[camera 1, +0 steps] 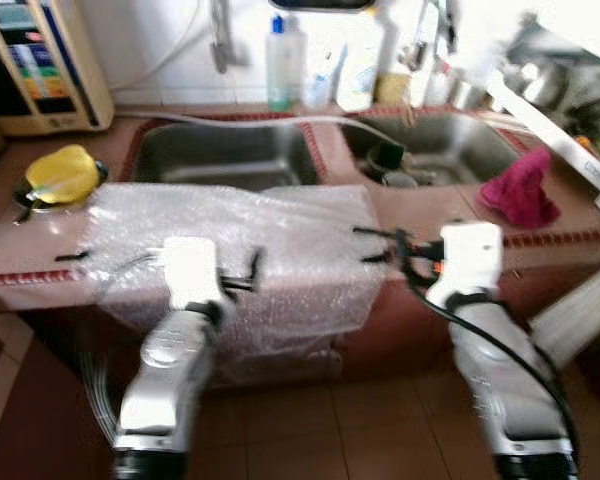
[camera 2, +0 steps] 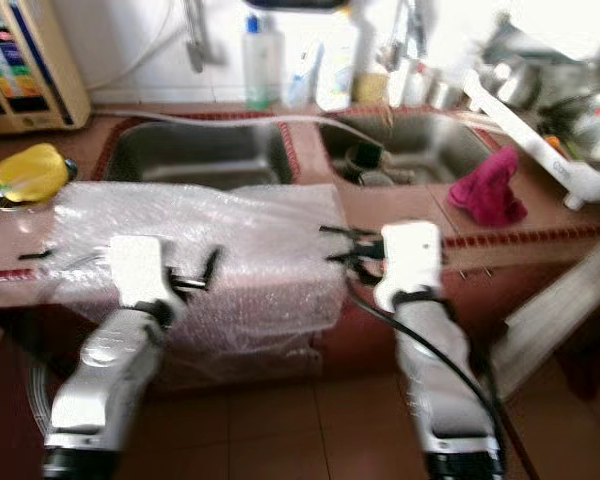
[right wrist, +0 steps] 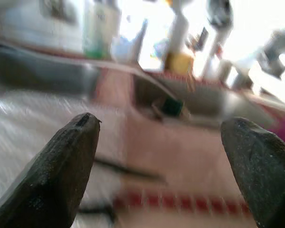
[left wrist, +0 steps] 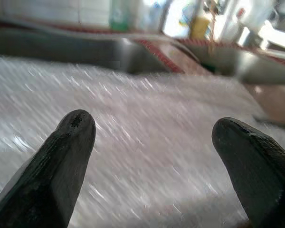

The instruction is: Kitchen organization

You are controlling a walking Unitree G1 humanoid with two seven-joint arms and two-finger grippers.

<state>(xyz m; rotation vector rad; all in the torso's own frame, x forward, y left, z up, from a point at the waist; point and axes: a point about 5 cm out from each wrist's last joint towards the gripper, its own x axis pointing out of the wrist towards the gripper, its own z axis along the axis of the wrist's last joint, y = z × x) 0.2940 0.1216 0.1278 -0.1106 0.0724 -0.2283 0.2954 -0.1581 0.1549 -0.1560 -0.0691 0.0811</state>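
Table [camera 1: 430, 215]: reddish tiled top with a double sink [camera 1: 225, 155] set into it, front edge facing the robot.

Bubble wrap sheet [camera 1: 270, 260]: large, clear, spread over the front of the table before the left basin and draped down over the edge toward the floor. Judged to be the thing in hand for the tidying.

Left gripper [camera 1: 158, 260]: raised over the left part of the sheet, fingers spread wide; the left wrist view looks across the wrap between the two tips, which hold nothing.

Right gripper [camera 1: 380, 245]: at the sheet's right edge, well above the table, fingers [right wrist: 61, 161] spread and empty.

Step, as judged: approach for a two-handed pickup of the wrap, no grasp made yet. Next move calls for lowering each gripper onto an edge and pinching the thin film; it is slippery and limp, so a shallow pinch may slide off and the hanging part may drag.

Surroundings: magenta cloth [camera 1: 520, 188] on the table to the right, well apart from the sheet. Yellow object [camera 1: 62, 172] in a small dark pan near the sheet's far left corner. Bottles [camera 1: 283, 60] stand behind the sink. A small dark item lies on the table at the sheet's left edge, too blurred to identify; it could catch when the sheet lifts.
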